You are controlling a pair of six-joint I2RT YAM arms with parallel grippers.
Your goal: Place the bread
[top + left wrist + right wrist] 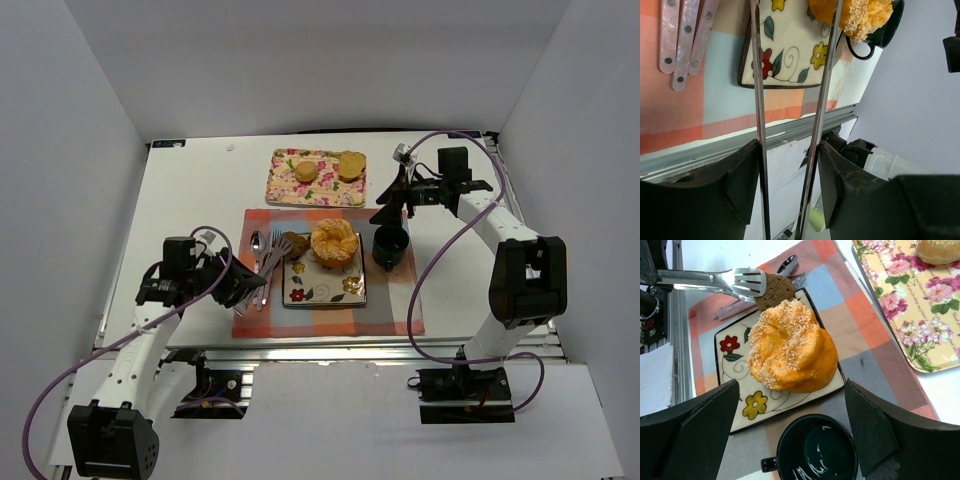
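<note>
Steel tongs (759, 100) sit in my left gripper (788, 150), its half-spread jaws pressing on both arms. Their tips are at the brown bread (777, 290) on the plate's (765, 405) ten o'clock corner; I'd ease the squeeze gently and lift straight off so it doesn't roll. Whether the tips actually touch it, I cannot tell.

Bread, four pieces: one large seeded bun (790, 347), one brown roll (776, 289), two small buns (306, 170). One flowered plate (735, 365), one floral tray (290, 187), one dark mug (815, 450), one checked placemat (390, 310). One pair of tongs (740, 282); three pearly cutlery handles (685, 40).
</note>
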